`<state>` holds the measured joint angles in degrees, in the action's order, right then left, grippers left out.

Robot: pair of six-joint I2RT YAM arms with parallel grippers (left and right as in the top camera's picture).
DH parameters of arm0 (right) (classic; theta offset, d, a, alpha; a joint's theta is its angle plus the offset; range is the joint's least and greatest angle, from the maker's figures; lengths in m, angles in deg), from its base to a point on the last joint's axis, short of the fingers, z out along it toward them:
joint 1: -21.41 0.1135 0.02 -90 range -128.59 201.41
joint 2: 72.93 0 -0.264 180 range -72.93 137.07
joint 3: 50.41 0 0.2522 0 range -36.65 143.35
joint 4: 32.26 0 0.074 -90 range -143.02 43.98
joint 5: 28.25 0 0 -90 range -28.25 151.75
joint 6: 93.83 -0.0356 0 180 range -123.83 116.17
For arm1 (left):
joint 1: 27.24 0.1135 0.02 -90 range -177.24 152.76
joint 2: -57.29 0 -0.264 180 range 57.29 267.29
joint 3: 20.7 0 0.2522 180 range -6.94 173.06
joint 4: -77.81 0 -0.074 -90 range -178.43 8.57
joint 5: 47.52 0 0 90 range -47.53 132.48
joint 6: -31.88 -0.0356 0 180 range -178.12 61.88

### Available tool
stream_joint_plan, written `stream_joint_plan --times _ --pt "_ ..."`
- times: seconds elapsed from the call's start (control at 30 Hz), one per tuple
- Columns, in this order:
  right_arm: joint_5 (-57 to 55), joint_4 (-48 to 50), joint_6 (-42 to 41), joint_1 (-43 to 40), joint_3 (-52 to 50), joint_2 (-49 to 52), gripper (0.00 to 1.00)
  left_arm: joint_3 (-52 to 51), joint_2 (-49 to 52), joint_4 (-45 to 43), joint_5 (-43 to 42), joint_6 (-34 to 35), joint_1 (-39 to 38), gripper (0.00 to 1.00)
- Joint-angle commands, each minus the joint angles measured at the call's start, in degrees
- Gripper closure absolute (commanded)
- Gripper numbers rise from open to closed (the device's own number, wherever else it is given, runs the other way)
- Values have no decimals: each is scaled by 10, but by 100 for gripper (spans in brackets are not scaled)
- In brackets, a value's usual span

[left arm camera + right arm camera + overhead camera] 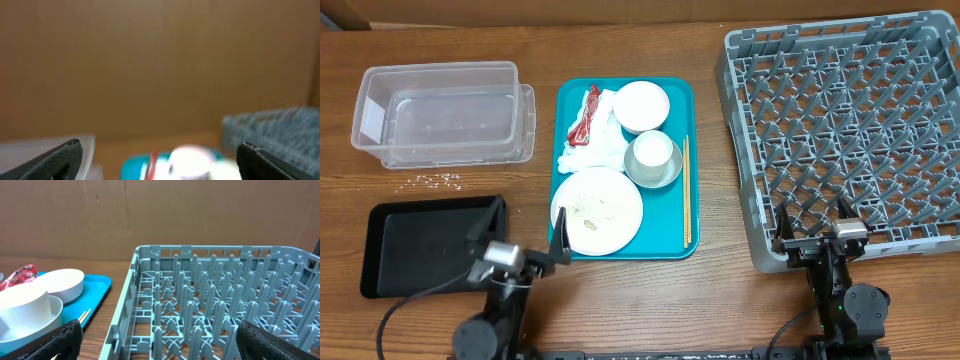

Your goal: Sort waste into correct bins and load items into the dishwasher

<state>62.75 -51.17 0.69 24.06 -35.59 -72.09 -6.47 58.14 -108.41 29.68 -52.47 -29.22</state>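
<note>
Both claws stand wide and hold nothing. The left claw (528, 228) hovers at the near edge of the table, between the black tray (410, 250) on its left and the teal tray (665, 230) on its right. The white plate (597, 210) is the closest task thing. It lies just to the right of this claw's right finger, in the near-left corner of the teal tray. The crumpled napkins (600, 145) with the red scrap (585, 122) lie beyond the plate, and the clear tub (440, 112) sits far and to the left. The right claw (812, 225) sits at the near-left corner of the dish rack (850, 120), well apart from the dishes. The chopsticks (686, 190) run near to far along the teal tray's right side, roughly midway between the arms. I judge the left arm better placed for the plate or the napkins, with a reach going far and slightly right.
</note>
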Motion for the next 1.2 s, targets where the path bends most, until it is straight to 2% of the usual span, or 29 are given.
stream_joint_plan --times 0.0,0.17,0.27,0.4,0.53,0.67,0.87,1.0,1.1,1.17 --pt "-7 3 0 2 -6 -7 0 -2 -5 -53 -49 24 5 0" --pt "-8 3 0 2 -6 -7 0 3 -5 -143 -62 30 5 0" --pt "-8 3 0 2 -6 -7 0 28 -5 -144 -63 31 5 0" --pt "-8 3 0 2 -6 -7 0 86 8 -119 -64 -6 5 0" --pt "-8 3 0 2 -6 -7 0 181 68 -33 -98 -75 5 0" --pt "-8 3 0 2 -6 -7 0 294 172 53 -115 -104 5 0" --pt "-8 3 0 2 -6 -7 0 520 378 249 -164 -104 5 0" --pt "-8 3 0 2 -6 -7 0 687 518 422 -245 -104 5 0" --pt "-8 3 0 2 -6 -7 0 760 592 488 -299 -103 5 0" --pt "-8 3 0 2 -6 -7 0 778 626 498 -343 -95 5 0"
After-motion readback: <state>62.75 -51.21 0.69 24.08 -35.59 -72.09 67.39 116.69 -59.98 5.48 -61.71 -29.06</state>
